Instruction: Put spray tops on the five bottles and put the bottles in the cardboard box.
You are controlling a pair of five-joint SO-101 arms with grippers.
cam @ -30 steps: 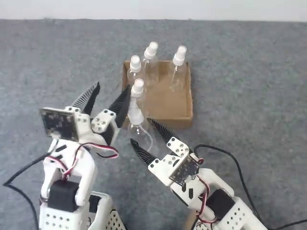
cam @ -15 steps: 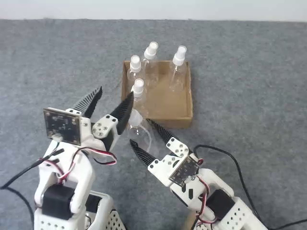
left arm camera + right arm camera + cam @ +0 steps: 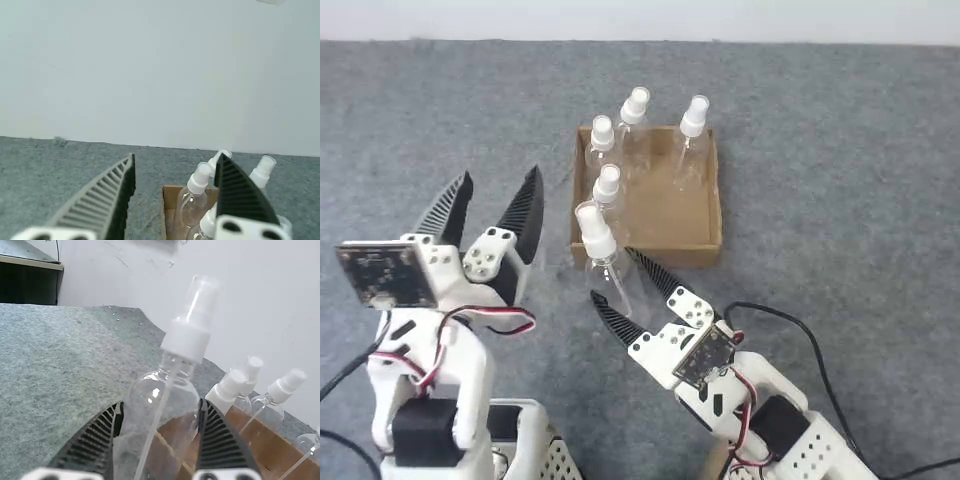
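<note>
My right tool (image 3: 613, 275) sits low and centre in the high view, clenched on a clear plastic bottle with a white spray top (image 3: 603, 255). The bottle is held in the air above the grey carpeted table (image 3: 840, 150), just in front of the near wall of the shallow brown cardboard box (image 3: 665, 215). In my right wrist view, both black ribbed fingers (image 3: 95, 440) press the bottle's round body (image 3: 165, 390). Four more clear spray-topped bottles (image 3: 695, 140) stand upright inside the box, towards its far and left sides. My left tool (image 3: 500, 178) hangs released at the left of the frame, jaws spread wide, apart from the box.
</note>
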